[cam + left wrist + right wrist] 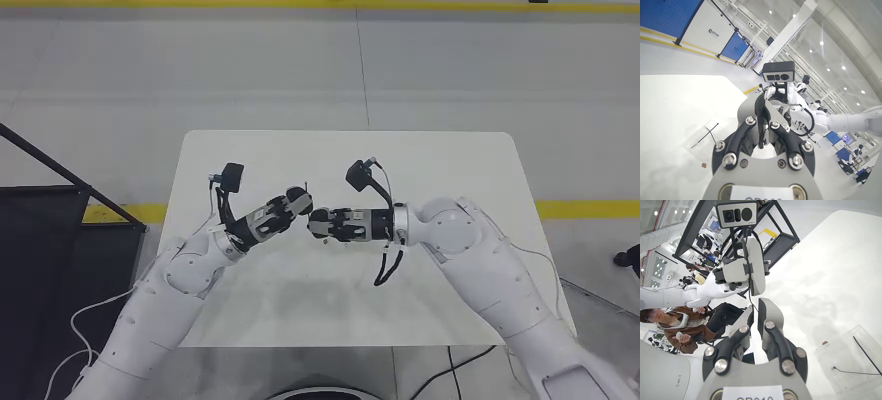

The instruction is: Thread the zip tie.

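Above the middle of the white table (440,170) my two grippers meet tip to tip. My left gripper (763,121) is shut on a thin black zip tie (761,132), which runs along the seam between its pads. In the top view the left gripper (299,197) lies just beside the right gripper (319,219). In the right wrist view the zip tie (750,294) hangs from the left gripper (750,275) as a thin strap. Its tail enters the narrow slit between the fingers of my right gripper (755,313), which is closing on it.
A clear flat tray (694,140) on the table holds two spare black zip ties (710,130), crossed over each other; the tray (851,340) and both spare zip ties (865,349) also appear from the right wrist. A small brown scrap (704,165) lies beside the tray.
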Tool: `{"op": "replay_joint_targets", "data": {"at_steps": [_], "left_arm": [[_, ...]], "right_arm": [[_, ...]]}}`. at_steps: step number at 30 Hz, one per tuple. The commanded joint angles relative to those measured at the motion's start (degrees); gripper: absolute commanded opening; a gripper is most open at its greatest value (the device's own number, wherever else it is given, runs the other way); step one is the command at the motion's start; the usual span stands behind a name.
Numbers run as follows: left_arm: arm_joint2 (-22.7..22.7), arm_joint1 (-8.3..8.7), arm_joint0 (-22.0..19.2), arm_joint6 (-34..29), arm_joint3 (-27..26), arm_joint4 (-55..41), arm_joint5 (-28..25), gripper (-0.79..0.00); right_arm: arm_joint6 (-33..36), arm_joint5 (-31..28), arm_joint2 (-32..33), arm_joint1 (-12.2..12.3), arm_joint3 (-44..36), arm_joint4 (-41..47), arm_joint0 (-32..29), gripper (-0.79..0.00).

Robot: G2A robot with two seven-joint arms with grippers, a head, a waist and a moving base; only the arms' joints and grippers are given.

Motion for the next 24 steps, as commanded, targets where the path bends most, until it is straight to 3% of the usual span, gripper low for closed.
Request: {"op": "replay_joint_targets", "data": {"at_steps": [1, 12, 13, 14, 18, 20, 24], "left_arm": [[-0.1, -0.04, 0.1, 0.0, 0.0, -0.1, -0.2, -0.785], [-0.4, -0.20, 0.2, -1.4, 0.4, -1.8, -1.6, -0.785], [-0.5, -0.22, 0.2, -1.5, 0.4, -2.0, -1.6, -0.785], [-0.5, -0.23, 0.2, -1.6, 0.5, -2.1, -1.6, -0.785], [-0.6, -0.30, 0.2, -2.0, 0.5, -2.3, -1.8, -0.785], [-0.6, -0.34, 0.2, -2.2, 0.5, -2.4, -1.8, -0.785], [-0.5, -0.45, 0.2, -2.4, 0.6, -2.4, -1.7, -0.785]], "right_arm": [[0.0, -0.1, 0.0, -0.1, 0.2, 0.2, 0.1, -0.757], [0.8, -1.0, 0.5, -0.2, 0.6, 0.8, -0.1, -0.785], [0.8, -0.9, 0.5, -0.2, 0.6, 0.9, -0.1, -0.727], [1.0, -0.8, 0.5, -0.2, 0.6, 0.9, -0.2, -0.785], [1.1, -0.8, 0.6, -0.3, 0.6, 0.9, -0.1, -0.785], [1.3, -0.7, 0.6, -0.3, 0.7, 0.9, -0.1, -0.625], [1.5, -0.6, 0.6, -0.4, 0.6, 1.1, 0.0, -0.563]]}}
